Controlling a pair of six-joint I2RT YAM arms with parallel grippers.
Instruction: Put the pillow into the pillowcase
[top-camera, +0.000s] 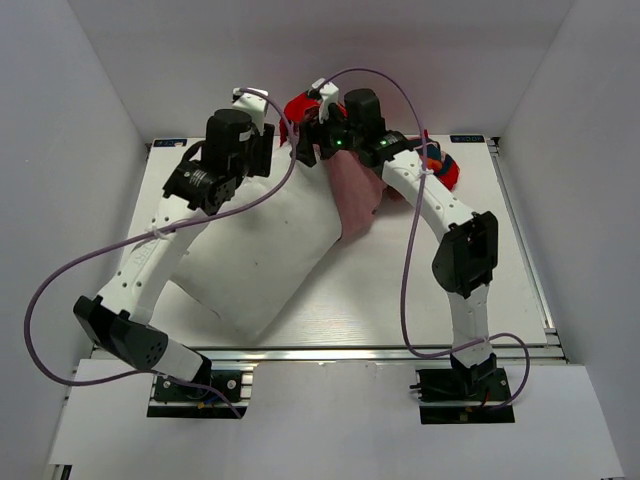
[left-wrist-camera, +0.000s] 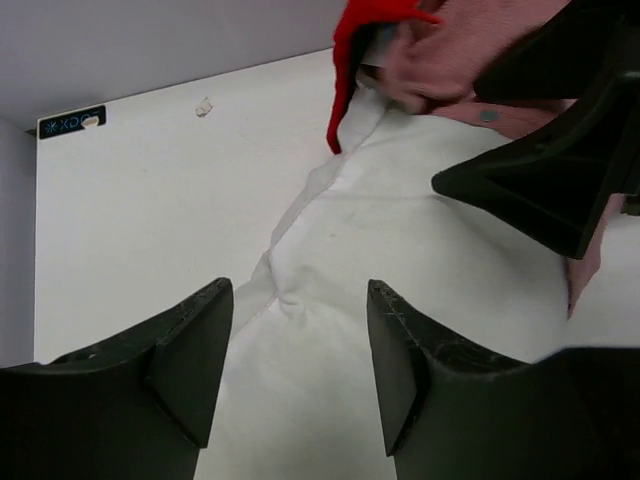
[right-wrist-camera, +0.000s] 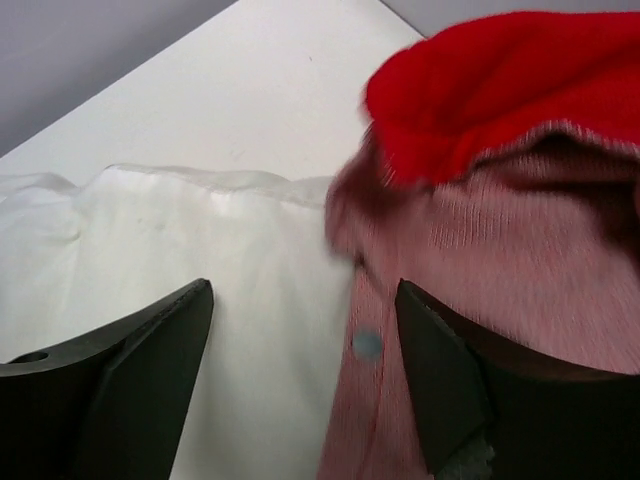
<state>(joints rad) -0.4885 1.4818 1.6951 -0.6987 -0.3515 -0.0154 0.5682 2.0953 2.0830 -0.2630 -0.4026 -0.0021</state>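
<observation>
Pillow (top-camera: 260, 260), long axis diagonal, far end at pillowcase (top-camera: 355, 195) mouth; left tool (left-wrist-camera: 300, 300) and right tool (right-wrist-camera: 305, 300) wide, empty.

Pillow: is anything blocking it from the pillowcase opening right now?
Nothing foreign shows. The pillowcase overlaps the pillow's far right corner; only the open right gripper hangs over that edge, with the open left gripper beside it.

The left gripper (left-wrist-camera: 298, 300) hangs over the white pillow (left-wrist-camera: 400, 230), its dark jaws apart with only a puckered seam below the gap. At the far end, the pillowcase (left-wrist-camera: 440, 60), red-edged and pink inside, overlaps the pillow's end beside the right gripper (left-wrist-camera: 457, 135). To the left lies bare counter (left-wrist-camera: 150, 200) with a small label (left-wrist-camera: 70, 122).
</observation>
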